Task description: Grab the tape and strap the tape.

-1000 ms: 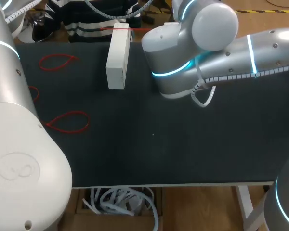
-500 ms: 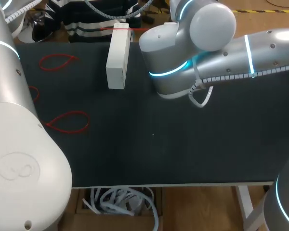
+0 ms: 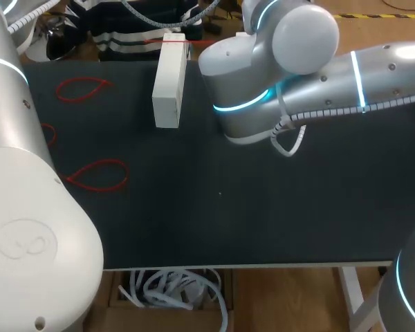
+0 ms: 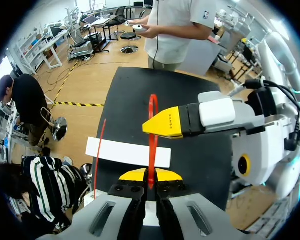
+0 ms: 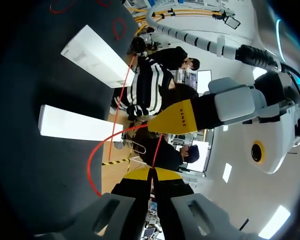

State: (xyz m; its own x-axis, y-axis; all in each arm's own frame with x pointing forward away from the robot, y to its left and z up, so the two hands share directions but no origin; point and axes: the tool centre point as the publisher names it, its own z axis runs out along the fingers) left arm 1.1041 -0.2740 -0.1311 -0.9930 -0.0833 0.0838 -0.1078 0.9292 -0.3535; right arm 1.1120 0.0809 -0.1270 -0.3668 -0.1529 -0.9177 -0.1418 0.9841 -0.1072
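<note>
The left pincer (image 4: 150,176) is seen fully closed, its two yellow tips pressed together on the red tape (image 4: 153,140), which is gripped at its near end. From that grip the tape stands straight up and away from the pincer, over the black desk (image 4: 125,95), and is bent into a narrow arch at its far end. The right pincer (image 5: 151,175) is likewise seen closed, with the tape pinched between its yellow tips. In the right wrist view the tape is bowed out from this grip into a wide red curve beside the pincer. Each pincer's yellow finger is seen close ahead of the other, just beside the tape. Whether the two grips touch cannot be told. In the head view both pincers and the held tape are hidden behind the right arm (image 3: 277,62), which is stretched across the far middle of the desk. A white box (image 3: 169,83) is laid on the desk left of that arm, at the far side. Red loops (image 3: 97,174) are laid flat at the left of the desk, well apart from both pincers.
</note>
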